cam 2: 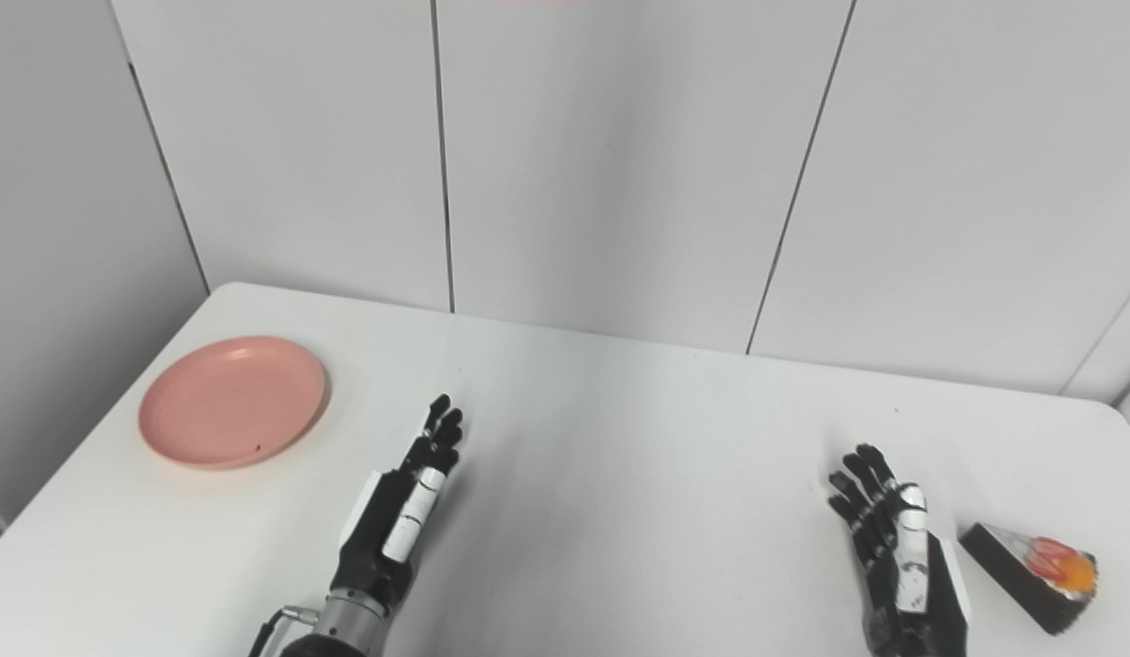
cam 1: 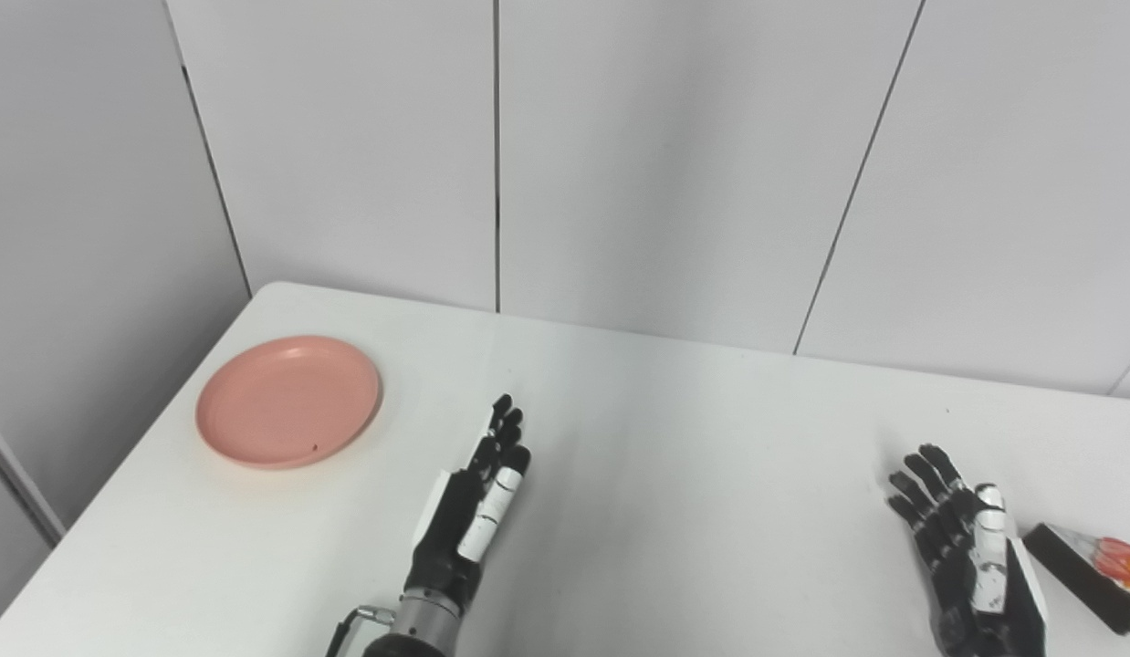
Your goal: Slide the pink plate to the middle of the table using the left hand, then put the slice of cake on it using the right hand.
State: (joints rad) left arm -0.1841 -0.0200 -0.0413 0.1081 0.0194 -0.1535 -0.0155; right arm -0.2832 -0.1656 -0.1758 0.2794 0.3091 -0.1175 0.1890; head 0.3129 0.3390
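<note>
Pink plate (cam 1: 288, 401) at table's (cam 1: 674, 456) left, apart from cake slice (cam 2: 1030, 563).

Bare table (cam 2: 638, 474) between pink plate (cam 2: 233, 401) and slice of cake (cam 2: 1030, 564); apparently nothing in between.

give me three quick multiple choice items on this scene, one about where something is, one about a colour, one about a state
1. Where is the plate?
A. far left part of the table
B. middle of the table
C. under the right hand

2. What colour is the plate?
A. blue
B. pink
C. green

3. What does the left hand hold?
A. the plate
B. the slice of cake
C. nothing

Answers:
1 A: it sits near the left edge of the table, apart from both hands.
2 B: its whole surface is pink.
3 C: its fingers are stretched out over bare table; the slice of cake lies beside the right hand, untouched.
</note>
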